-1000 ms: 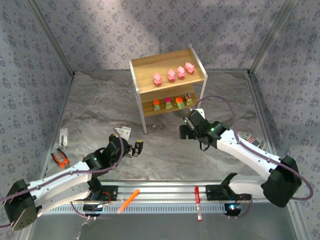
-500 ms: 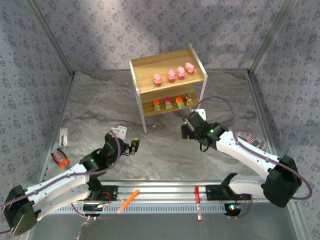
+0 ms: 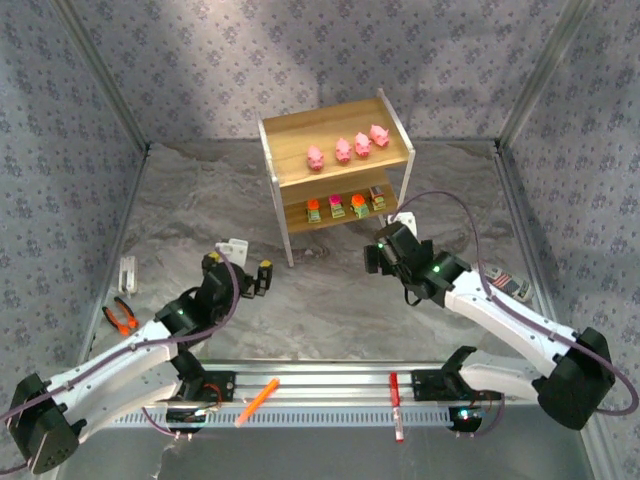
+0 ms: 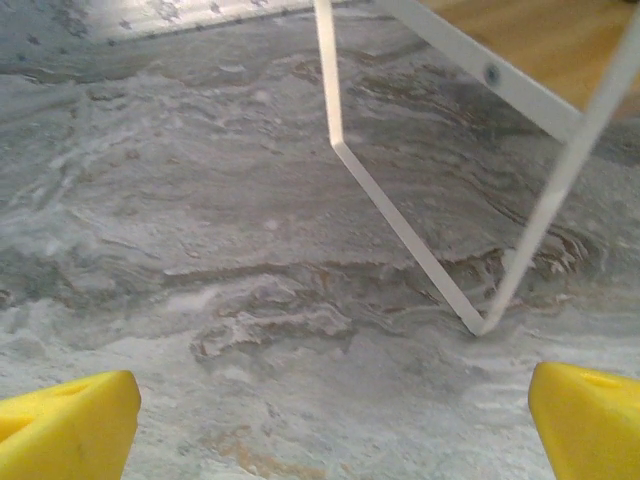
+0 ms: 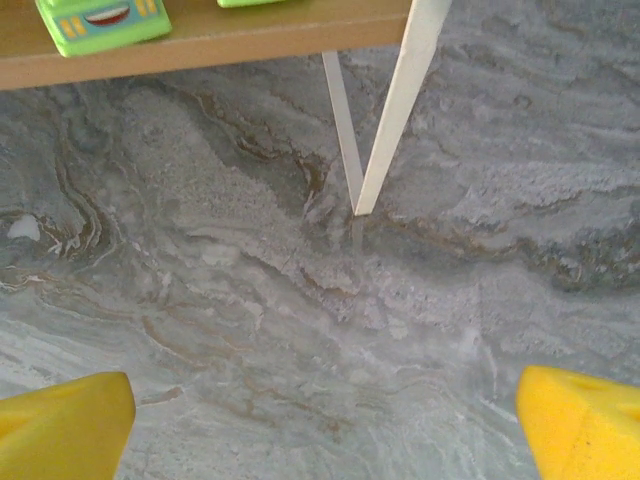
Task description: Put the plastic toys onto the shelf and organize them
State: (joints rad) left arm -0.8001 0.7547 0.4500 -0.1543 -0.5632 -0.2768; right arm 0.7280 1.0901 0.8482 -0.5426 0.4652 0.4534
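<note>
The shelf stands at the back centre of the table. Several pink pigs line its top board, and several blocky toys with orange, magenta and brown tops line the lower board. My left gripper is open and holds nothing, well above the table to the left of the shelf's front left leg. My right gripper is open with nothing in it, just in front of the shelf's right side. A green blocky toy on the lower board and a white leg lie ahead of the right gripper.
Orange-handled pliers and a small white part lie at the left. An orange marker and a red marker rest on the rail at the near edge. A small printed item lies by the right arm.
My left gripper has moved up and left, away from the near edge towards the shelf's left leg. My right gripper has risen slightly. Both stay open.
</note>
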